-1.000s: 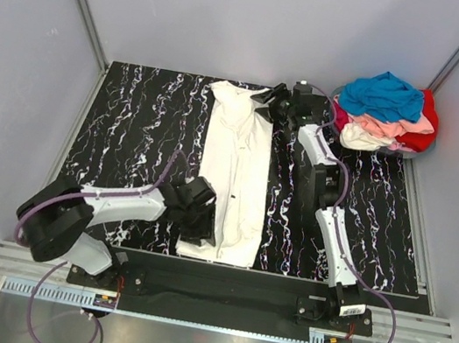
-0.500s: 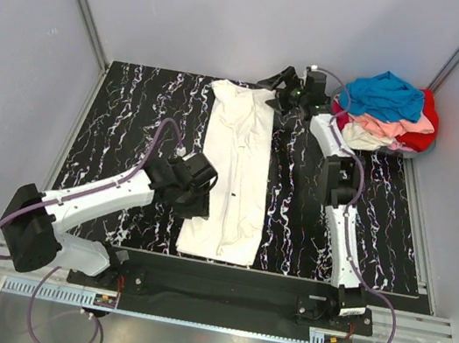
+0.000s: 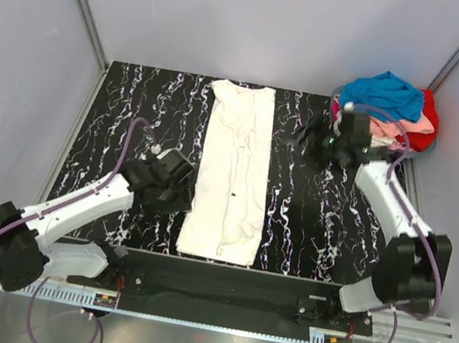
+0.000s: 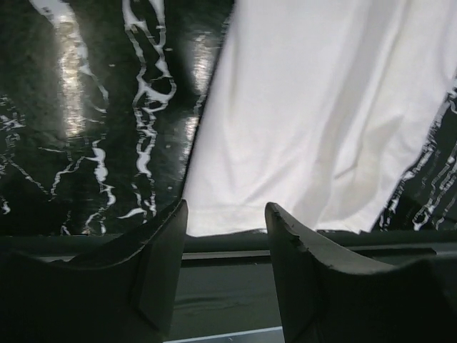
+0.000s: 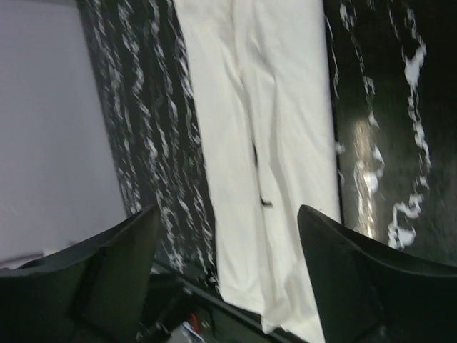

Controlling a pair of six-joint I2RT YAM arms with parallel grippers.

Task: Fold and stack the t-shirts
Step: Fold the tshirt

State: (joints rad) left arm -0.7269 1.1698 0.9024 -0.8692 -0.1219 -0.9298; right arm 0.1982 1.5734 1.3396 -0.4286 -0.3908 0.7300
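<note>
Right tool [image 5: 228, 214] swung before half-hidden shirt pile [image 3: 393, 98]; it and left tool [image 4: 226, 214] gape empty.

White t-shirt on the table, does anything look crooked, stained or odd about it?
The cream-white t-shirt lies as a long folded strip, fairly straight, its near end flaring slightly wider. One small dark speck sits on the cloth; what it is cannot be told. Nothing looks torn or spilled.

I have the folded shirt [image 3: 231, 172] lying mid-frame on the table [image 3: 132, 119]. The heap of shirts [image 3: 391, 111] sits upper right, well apart.
</note>
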